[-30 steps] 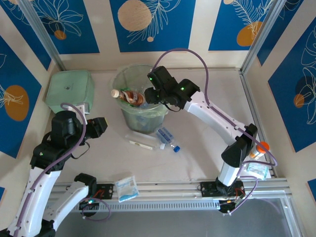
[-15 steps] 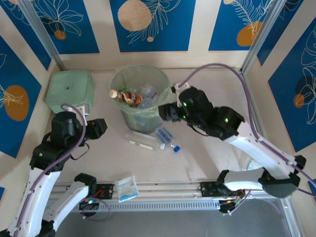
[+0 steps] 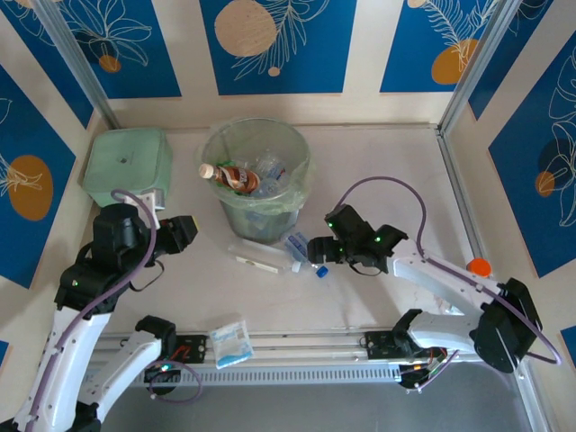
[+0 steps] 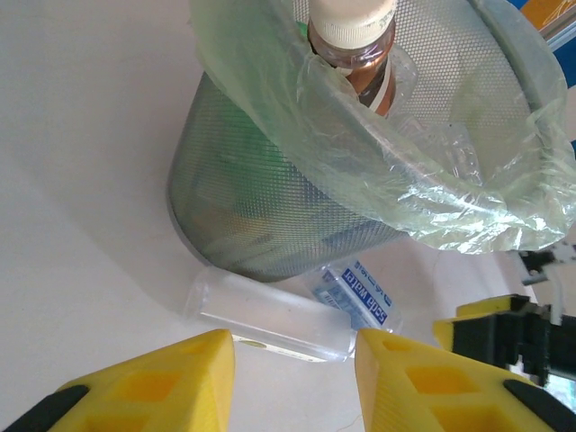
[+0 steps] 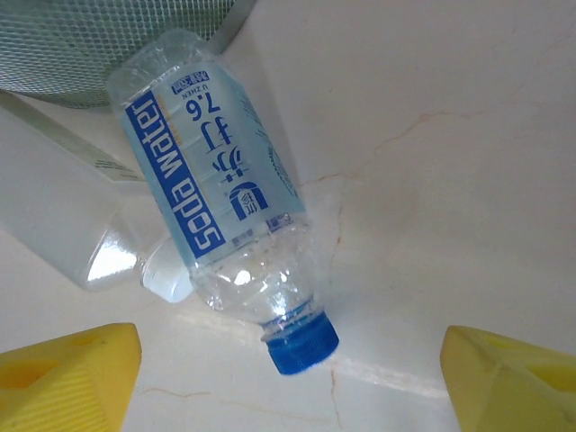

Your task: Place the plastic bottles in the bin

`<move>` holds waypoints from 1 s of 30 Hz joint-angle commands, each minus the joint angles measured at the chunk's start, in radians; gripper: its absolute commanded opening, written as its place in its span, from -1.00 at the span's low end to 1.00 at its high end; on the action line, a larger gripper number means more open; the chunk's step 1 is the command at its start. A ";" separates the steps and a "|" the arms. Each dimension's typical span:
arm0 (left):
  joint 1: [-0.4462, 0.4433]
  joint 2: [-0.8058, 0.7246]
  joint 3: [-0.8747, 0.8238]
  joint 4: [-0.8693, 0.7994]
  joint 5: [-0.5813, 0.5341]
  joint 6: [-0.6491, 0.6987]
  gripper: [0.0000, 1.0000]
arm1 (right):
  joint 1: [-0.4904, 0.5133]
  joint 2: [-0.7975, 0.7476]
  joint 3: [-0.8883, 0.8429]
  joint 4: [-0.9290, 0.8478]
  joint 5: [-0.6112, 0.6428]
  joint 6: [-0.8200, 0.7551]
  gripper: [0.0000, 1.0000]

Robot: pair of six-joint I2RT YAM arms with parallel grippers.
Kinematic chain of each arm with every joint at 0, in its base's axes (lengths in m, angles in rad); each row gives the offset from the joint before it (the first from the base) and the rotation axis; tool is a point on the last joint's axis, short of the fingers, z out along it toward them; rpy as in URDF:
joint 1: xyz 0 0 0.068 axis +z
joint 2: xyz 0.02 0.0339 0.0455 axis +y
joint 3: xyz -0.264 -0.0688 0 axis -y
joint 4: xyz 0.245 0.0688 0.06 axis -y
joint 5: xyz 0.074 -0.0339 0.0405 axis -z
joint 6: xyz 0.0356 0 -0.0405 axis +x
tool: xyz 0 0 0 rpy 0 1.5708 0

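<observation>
Pale surface [image 3: 378, 144] first, and at its near edge lies the flat packet [image 3: 230, 343], no part of our job. Our left hand [image 4: 288, 351] hangs high on the left, fingers somewhat apart with nothing between them, pointed at the long bottle [image 4: 270, 310]. Our right hand [image 3: 317, 249] is down close to the surface, fingers wide apart and empty. The blue-label bottle [image 5: 216, 198] lies flat just ahead of them, cap toward the hand. The long bottle's end is tucked against that bottle's side, and its base lies near the foot of the bin [image 4: 252, 207].

We judge the grab itself the first risk. The bottle is round, thin and probably light, so a squeeze off its middle may squirt it away, and one too far forward may catch the long bottle too. Both hands point at the same small patch, so they may collide.

Farther on, the bin looks nearly full. The brown bottle [image 3: 236, 176] leans over its rim, and a careless drop may knock it out, or a finger may snag the liner [image 4: 432, 198]. The box [image 3: 126, 162] beyond lies well apart.
</observation>
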 commanded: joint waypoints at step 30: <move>0.005 0.033 0.033 0.005 0.056 0.001 -0.17 | 0.041 0.332 0.008 0.182 0.004 0.032 0.21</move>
